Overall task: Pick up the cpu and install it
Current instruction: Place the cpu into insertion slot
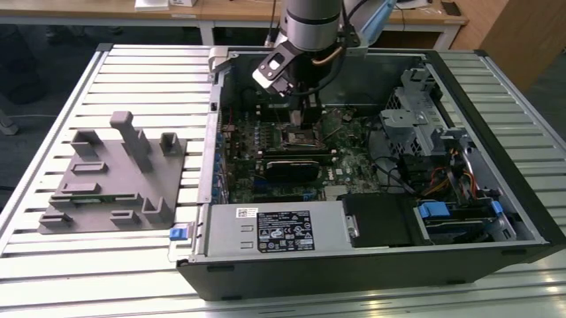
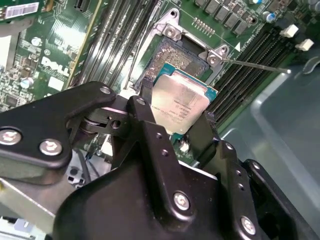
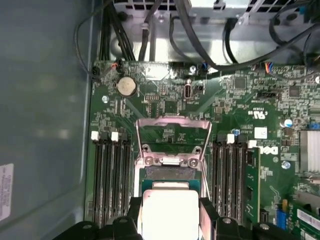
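Two edges of the cpu (image 2: 185,97), surely light, stiff and fragile, sat clamped in the gripper (image 2: 176,109) just above the socket (image 2: 174,57).

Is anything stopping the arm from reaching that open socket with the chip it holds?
Probably not: the gripper, jaws shut on the cpu, hangs over the socket, whose metal frame is flipped open.
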`<state>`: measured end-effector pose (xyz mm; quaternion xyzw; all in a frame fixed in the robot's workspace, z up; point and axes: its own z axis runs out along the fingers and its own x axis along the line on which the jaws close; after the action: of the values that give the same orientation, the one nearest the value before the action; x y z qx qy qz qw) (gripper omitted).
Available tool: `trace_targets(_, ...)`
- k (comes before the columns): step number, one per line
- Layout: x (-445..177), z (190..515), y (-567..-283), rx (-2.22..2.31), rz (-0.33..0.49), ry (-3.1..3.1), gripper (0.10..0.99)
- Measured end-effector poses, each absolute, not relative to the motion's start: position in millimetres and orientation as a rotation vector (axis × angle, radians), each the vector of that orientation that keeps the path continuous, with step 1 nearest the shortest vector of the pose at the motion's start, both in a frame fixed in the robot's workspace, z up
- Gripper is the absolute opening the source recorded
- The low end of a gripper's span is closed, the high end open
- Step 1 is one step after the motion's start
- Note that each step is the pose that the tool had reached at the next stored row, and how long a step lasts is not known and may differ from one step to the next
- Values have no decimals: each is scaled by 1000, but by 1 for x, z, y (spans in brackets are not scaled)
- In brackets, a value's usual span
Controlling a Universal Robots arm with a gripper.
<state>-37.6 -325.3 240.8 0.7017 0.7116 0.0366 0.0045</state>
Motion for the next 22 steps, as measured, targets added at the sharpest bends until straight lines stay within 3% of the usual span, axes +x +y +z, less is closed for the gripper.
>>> trace_targets(22,-39,212,-325,2198,116,2228,541)
